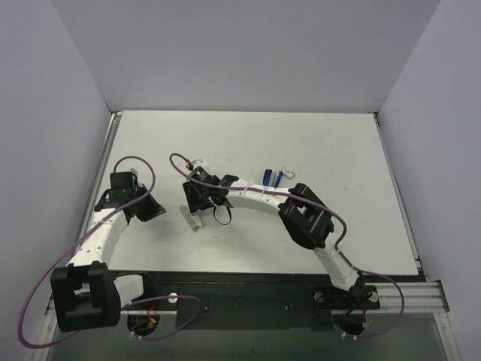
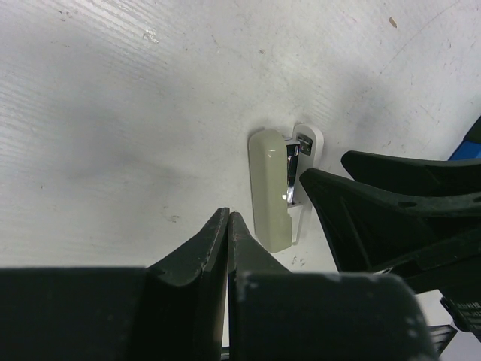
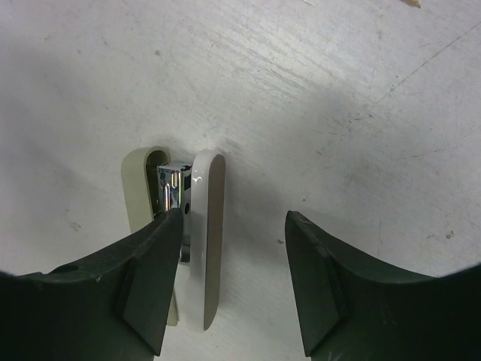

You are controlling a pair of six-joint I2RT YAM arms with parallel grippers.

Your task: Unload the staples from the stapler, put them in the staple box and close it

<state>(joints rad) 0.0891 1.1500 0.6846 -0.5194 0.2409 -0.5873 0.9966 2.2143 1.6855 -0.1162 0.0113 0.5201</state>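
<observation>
The small blue stapler [image 1: 270, 178] with black parts lies on the table behind my right forearm; a blue corner of it shows at the edge of the left wrist view [image 2: 471, 146]. No gripper is at it. A second stapler, cream and white [image 3: 206, 226], lies on its side with a chrome magazine [image 3: 172, 188] between its arms; it also shows in the top view [image 1: 193, 218] and the left wrist view [image 2: 269, 188]. My right gripper [image 3: 234, 219] is open, its left finger over the chrome part. My left gripper [image 2: 228, 219] is shut and empty beside it. No loose staples show.
A small white piece [image 1: 288, 172] lies next to the blue stapler. A red cable plug and a white part sit on the right gripper. The white table [image 1: 338, 150] is bordered by grey walls on three sides.
</observation>
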